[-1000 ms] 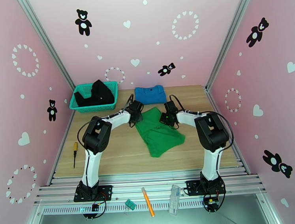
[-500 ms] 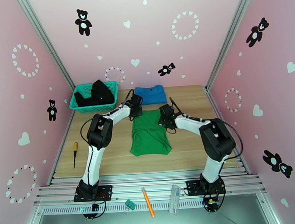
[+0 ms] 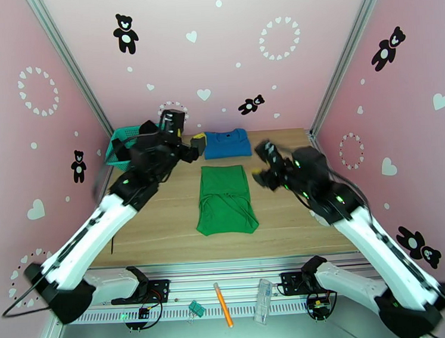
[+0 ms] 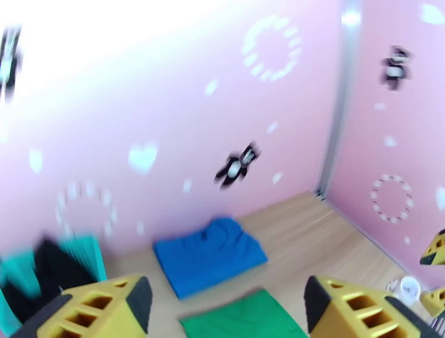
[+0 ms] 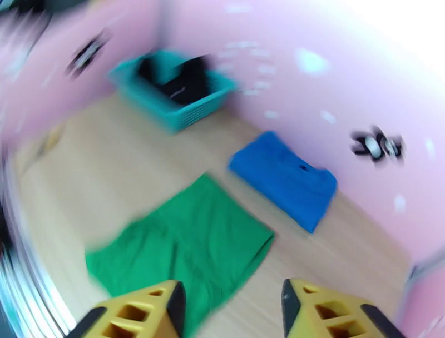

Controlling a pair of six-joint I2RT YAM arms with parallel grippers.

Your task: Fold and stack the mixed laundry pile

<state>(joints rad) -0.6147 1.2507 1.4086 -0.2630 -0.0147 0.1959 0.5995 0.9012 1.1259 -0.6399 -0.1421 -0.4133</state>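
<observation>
The bright green garment (image 3: pixel 224 199) lies flat and folded in the middle of the wooden table, also seen at the bottom of the left wrist view (image 4: pixel 245 319) and blurred in the right wrist view (image 5: pixel 183 244). Behind it lies the folded blue shirt (image 3: pixel 226 144) (image 4: pixel 208 256) (image 5: pixel 283 178). The black garment (image 5: pixel 183 80) (image 4: pixel 50 267) sits in the teal basket. My left gripper (image 3: pixel 198 145) (image 4: pixel 222 303) hangs open above the table's back left, holding nothing. Raised to the right of the green garment, my right gripper (image 3: pixel 261 161) (image 5: pixel 231 306) is open and holds nothing.
The teal mesh basket (image 3: pixel 115 147) (image 5: pixel 172 89) stands at the back left corner, partly behind my left arm. On the front rail lie an orange pen (image 3: pixel 224 313), a clear plastic piece (image 3: pixel 264 300) and a small green part (image 3: pixel 197 308). Pink walls close three sides.
Both grippers have let go of the green garment and opened. Both arms have lifted up and swung outward. The green garment now lies flat and straight.
</observation>
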